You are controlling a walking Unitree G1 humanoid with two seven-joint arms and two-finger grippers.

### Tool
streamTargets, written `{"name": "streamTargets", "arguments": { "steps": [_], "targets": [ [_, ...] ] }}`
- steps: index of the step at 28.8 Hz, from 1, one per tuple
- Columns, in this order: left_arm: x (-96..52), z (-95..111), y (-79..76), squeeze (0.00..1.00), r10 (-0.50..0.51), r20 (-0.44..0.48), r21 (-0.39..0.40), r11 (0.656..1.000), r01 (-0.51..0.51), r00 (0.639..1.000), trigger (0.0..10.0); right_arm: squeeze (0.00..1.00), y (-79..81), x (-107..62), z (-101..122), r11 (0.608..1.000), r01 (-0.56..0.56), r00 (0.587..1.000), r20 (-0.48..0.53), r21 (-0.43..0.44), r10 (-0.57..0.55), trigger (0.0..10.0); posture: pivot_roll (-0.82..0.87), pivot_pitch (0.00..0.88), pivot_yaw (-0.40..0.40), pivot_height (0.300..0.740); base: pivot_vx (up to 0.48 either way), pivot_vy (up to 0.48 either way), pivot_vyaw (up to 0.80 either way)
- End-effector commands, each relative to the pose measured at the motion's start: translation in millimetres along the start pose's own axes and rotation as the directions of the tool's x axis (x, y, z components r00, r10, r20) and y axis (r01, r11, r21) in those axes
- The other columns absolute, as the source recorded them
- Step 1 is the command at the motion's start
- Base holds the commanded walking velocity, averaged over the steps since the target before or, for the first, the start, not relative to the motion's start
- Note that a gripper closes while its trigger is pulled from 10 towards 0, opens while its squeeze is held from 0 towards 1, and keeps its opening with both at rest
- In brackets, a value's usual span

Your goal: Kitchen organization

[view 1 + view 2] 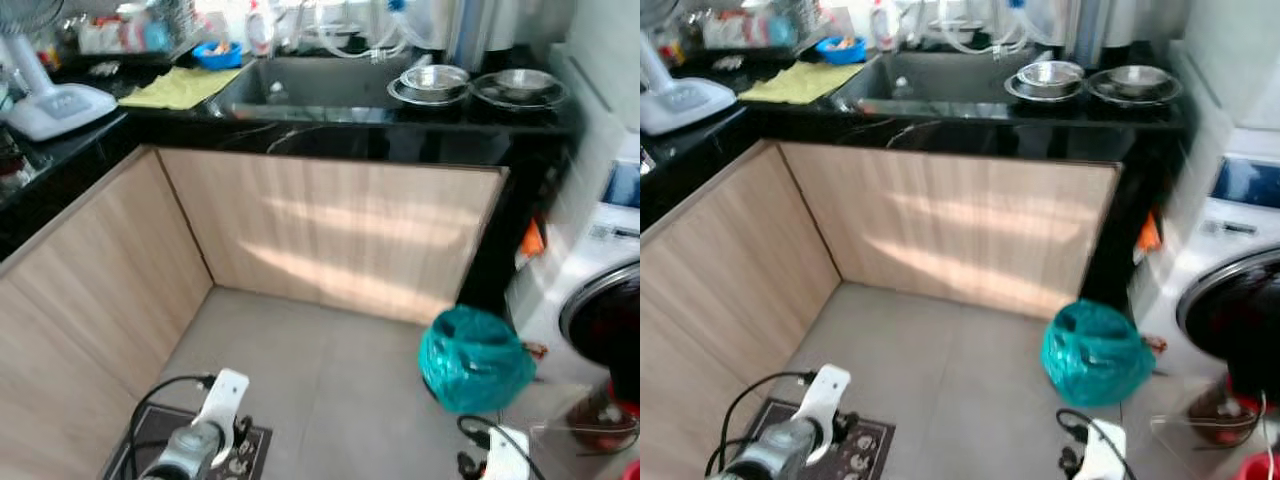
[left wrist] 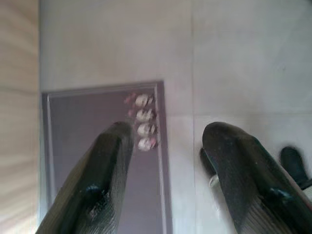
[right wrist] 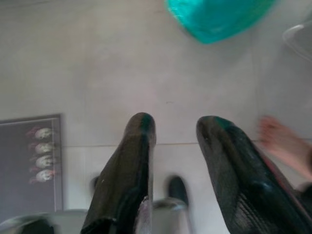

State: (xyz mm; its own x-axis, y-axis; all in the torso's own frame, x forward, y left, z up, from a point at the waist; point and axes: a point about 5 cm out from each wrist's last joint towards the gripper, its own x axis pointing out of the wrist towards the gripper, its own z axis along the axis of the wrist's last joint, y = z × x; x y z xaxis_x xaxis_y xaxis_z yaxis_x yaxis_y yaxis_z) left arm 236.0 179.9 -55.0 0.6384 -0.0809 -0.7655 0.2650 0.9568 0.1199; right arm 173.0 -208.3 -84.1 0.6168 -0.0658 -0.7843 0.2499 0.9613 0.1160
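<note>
Both arms hang low over the grey tiled floor [image 1: 330, 370]. The left end effector [image 2: 163, 134] has its two black fingers spread apart with nothing between them; directly beneath it lies a dark floor mat [image 2: 92, 126] with a row of small pale motifs, its long edge running parallel to the fingers. The right end effector [image 3: 175, 129] is likewise parted and empty. Ahead of it and a little to its right sits a teal plastic bag [image 1: 475, 360], rounded and slumped on the tiles.

Well ahead of both end effectors a black L-shaped worktop [image 1: 400, 125] stands on light wood-grain cabinet fronts [image 1: 330, 235]. A sink [image 1: 310, 82] is set into it; just to the sink's right rest steel bowls [image 1: 432, 82], mouths up. A yellow cloth [image 1: 180, 88] lies flat to the sink's left, with a blue bowl [image 1: 217, 54] behind it and a white fan base [image 1: 55, 108] farther left. A white washing machine [image 1: 600, 290] stands to the right of the right end effector.
</note>
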Motion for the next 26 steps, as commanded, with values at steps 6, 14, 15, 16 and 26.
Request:
{"name": "streamTargets", "arguments": {
  "steps": [6, 14, 15, 16, 26],
  "targets": [
    [2.8, 6, -13.5, 0.0, -0.011, 0.012, -0.056, 0.998, 0.011, 1.0, 10.0, 0.0, -16.2, -4.1, -6, 0.999, 0.037, 0.999, -0.027, -0.031, -0.037, 10.0, -0.12, 0.0, 0.013, 0.74, 0.341, 0.0, 0.0],
    [3.0, -1, -26.1, 0.0, -0.028, -0.001, -0.081, 0.996, 0.028, 1.0, 10.0, 0.0, -23.5, -5.8, -7, 0.998, 0.047, 0.998, -0.035, -0.052, -0.049, 10.0, -0.13, 0.0, -0.006, 0.74, 0.341, 0.0, 0.0],
    [2.8, -2, -26.2, 0.0, -0.029, -0.003, -0.081, 0.996, 0.028, 1.0, 10.0, 0.0, -23.8, -5.9, -7, 0.998, 0.047, 0.998, -0.035, -0.052, -0.049, 10.0, -0.13, 0.0, -0.005, 0.74, 0.341, 0.0, 0.0],
    [2.8, -2, -26.2, 0.0, -0.029, -0.003, -0.081, 0.996, 0.028, 1.0, 10.0, 0.0, -23.8, -5.9, -7, 0.998, 0.047, 0.998, -0.035, -0.052, -0.049, 10.0, -0.13, 0.0, -0.005, 0.74, 0.341, 0.0, 0.0],
    [2.1, -5, -23.3, 0.0, -0.026, -0.011, -0.069, 0.997, 0.025, 1.0, 10.0, 0.0, -23.8, -6.4, -9, 0.997, 0.043, 0.998, -0.042, -0.057, -0.045, 10.0, -0.14, 0.0, 0.006, 0.74, 0.342, 0.0, 0.0]
  ]
}}
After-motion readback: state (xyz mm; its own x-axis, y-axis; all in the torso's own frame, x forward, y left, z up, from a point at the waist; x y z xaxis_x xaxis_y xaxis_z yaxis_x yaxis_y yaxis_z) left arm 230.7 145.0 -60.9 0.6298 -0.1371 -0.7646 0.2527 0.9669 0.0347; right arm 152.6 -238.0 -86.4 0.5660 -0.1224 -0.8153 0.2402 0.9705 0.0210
